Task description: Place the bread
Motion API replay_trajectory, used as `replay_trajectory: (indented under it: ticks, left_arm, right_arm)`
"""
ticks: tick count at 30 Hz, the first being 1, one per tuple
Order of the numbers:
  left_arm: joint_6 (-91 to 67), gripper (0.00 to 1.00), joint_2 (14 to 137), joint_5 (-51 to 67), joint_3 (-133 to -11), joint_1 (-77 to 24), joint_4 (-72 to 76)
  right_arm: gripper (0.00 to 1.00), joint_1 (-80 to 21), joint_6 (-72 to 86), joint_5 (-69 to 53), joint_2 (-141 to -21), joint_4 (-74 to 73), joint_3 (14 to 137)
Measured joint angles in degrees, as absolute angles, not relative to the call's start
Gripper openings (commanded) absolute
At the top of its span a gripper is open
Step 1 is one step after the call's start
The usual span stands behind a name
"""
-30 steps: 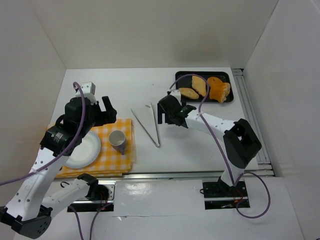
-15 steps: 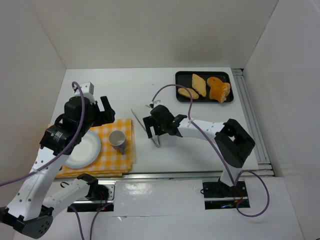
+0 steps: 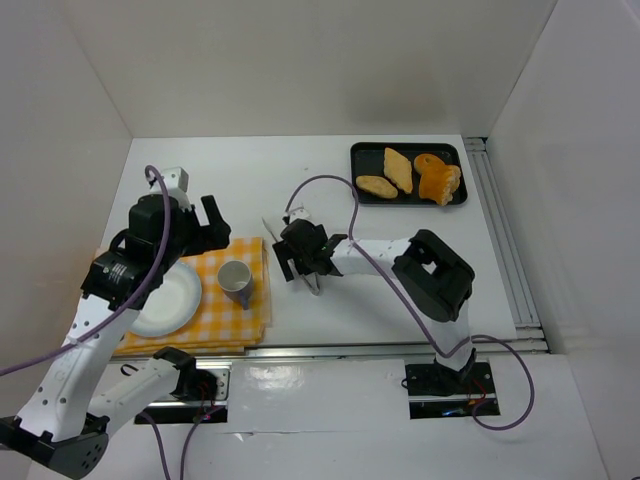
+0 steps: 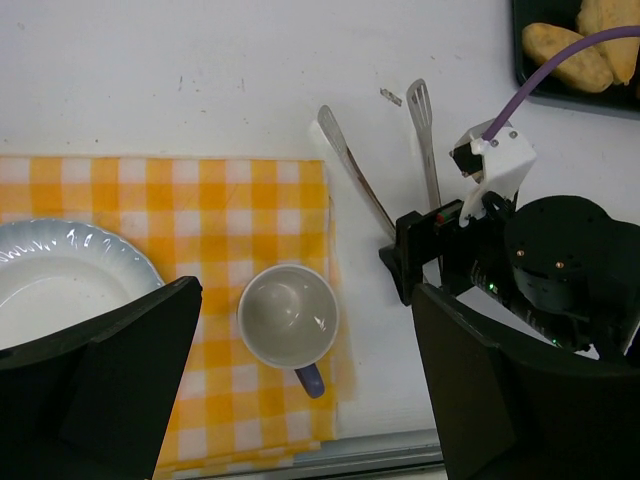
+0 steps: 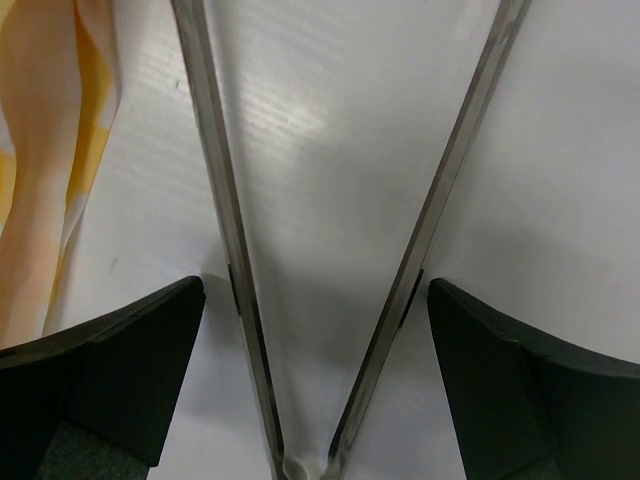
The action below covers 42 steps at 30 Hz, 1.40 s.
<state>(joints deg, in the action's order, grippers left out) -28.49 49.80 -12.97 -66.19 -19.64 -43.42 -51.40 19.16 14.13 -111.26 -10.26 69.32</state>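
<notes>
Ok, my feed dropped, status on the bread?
Left gripper open above cup. Right gripper open, low over tongs. Bread in tray, untouched. Nothing blocking.

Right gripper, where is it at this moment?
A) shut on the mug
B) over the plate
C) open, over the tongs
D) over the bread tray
C: the right gripper is open astride the tongs; in the wrist view both tong arms lie between its fingers, and nothing is gripped yet.

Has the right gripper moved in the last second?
Yes: the right gripper swung left, away from the black tray, and now hangs over the tongs.
</notes>
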Motion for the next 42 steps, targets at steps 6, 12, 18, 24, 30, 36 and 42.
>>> replay_trajectory:
  ticks: [6, 12, 18, 24, 30, 36, 42]
  left_arm:
    - [-28.27, 1.0, 48.84, -12.01, -65.89, -18.74, -43.29]
    - [-28.08, 1.0, 48.56, -11.18, -65.87, -17.76, -43.27]
    - [-27.05, 1.0, 48.6, -10.44, -65.87, -17.52, -43.24]
    - [-27.07, 1.0, 48.47, -10.17, -65.87, -17.17, -42.44]
    - [-27.07, 1.0, 48.23, -9.89, -65.87, -16.99, -41.89]
    - [-27.07, 1.0, 48.66, -8.82, -65.87, -16.99, -41.87]
    - [-27.07, 1.0, 48.66, -8.38, -65.87, -16.99, -41.76]
  right_arm:
    - [0.57, -51.33, 20.84, 19.86, -113.3, -6.22, 70.11]
    - [0.21, -49.98, 21.1, 21.26, -113.06, -5.87, 70.28]
    - [0.2, -43.83, 19.35, 20.38, -106.52, -11.03, 73.19]
    - [0.22, -27.68, 18.26, 18.35, -96.16, -16.67, 80.4]
    - [0.25, -7.29, 18.87, 11.75, -90.32, -20.29, 80.27]
    - [0.27, -2.5, 18.96, 5.91, -91.98, -25.91, 81.1]
    - [0.33, -2.52, 19.7, 4.32, -90.19, -26.33, 79.66]
